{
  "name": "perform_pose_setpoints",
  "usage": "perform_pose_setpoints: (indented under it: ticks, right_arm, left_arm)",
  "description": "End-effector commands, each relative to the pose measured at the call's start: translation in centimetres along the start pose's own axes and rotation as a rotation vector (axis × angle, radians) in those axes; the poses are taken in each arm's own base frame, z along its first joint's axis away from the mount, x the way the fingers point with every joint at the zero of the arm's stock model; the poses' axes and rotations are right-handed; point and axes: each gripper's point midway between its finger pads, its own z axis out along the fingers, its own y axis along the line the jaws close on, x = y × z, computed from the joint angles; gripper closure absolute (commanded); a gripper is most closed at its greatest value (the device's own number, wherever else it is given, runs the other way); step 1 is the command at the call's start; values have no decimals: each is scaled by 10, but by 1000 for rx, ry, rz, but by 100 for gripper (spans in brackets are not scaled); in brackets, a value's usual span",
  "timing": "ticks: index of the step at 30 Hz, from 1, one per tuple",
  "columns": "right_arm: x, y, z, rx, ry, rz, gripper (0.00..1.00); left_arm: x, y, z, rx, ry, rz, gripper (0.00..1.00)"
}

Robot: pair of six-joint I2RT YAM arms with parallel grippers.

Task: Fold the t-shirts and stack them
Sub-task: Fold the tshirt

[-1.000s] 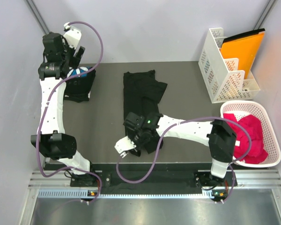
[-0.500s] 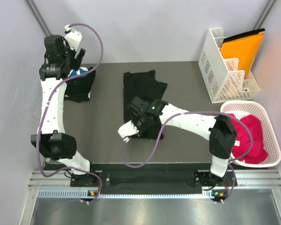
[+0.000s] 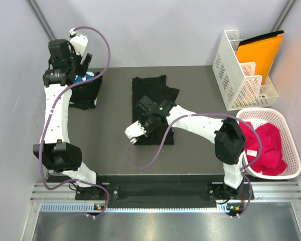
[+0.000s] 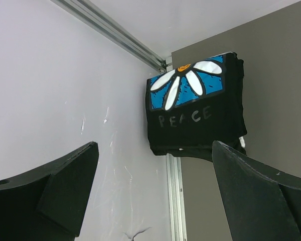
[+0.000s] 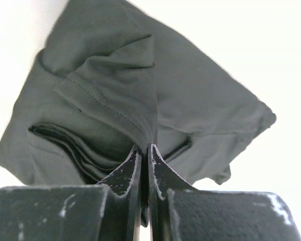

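clamped shut with the right jaws on a fold of the black t-shirt [image 3: 153, 93] at mid-desk [image 3: 110, 125]; runs long top to bottom in the overhead frame, mostly above the pinch. spread wide at upper left with the left jaws, over the folded petal-print t-shirt [image 4: 195, 110].

Bare table [image 3: 115, 115] between folded shirt [image 3: 85, 94] and middle shirt [image 3: 153, 93] — white rack [image 3: 238, 80], basket [image 3: 261, 111] lining right edge

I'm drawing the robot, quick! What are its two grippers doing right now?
Left gripper: jaws open, holding nothing.
Right gripper: jaws shut on the black t-shirt.
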Motion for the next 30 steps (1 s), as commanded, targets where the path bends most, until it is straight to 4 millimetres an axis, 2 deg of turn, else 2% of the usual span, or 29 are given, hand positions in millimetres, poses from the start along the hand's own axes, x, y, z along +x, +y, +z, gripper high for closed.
perform_pose_setpoints:
  ticks: [1,18,23,30]
  right_arm:
    - [-2,-41,-14,117,-10,-30,100]
    - [21,-66,5,158,28,-20,100]
    - [35,-70,13,156,62,-9,100]
    - [43,-75,20,167,66,4,100]
  left_arm:
    - [-12,13,-14,-42,-56,-29,1]
    - [-7,9,-10,-41,-50,-29,1]
    - [-4,7,-8,-35,-45,-31,1]
    - [-1,5,-7,-35,-41,-28,1]
